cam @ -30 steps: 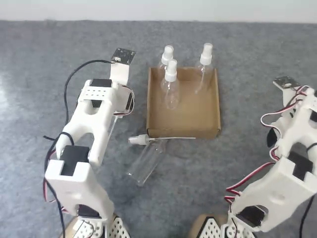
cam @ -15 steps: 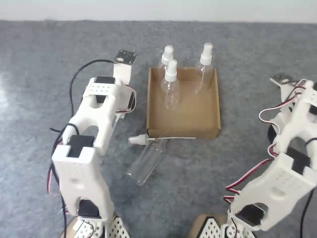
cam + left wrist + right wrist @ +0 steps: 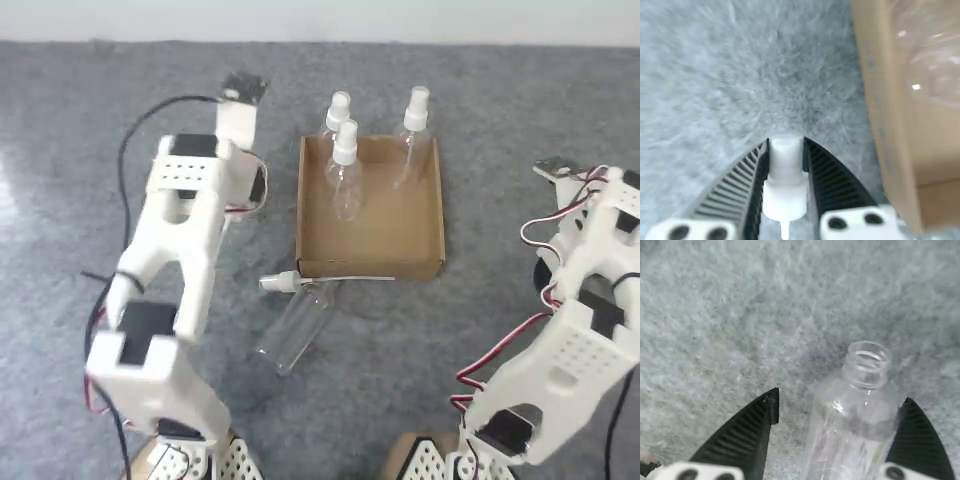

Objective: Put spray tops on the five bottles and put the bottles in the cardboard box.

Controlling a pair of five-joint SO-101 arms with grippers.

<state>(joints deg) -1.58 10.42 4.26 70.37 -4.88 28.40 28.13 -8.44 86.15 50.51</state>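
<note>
The left gripper (image 3: 786, 145) clamps a spray top (image 3: 785, 192) beside the cardboard box (image 3: 370, 266) at the high view's centre, presumably ready for capping, while the right gripper (image 3: 840, 397) gapes astride an uncapped bottle (image 3: 860, 410).

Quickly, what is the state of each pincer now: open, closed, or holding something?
Left pincer: closed, holding a white spray top.
Right pincer: open, with an uncapped bottle between its fingers.
</note>
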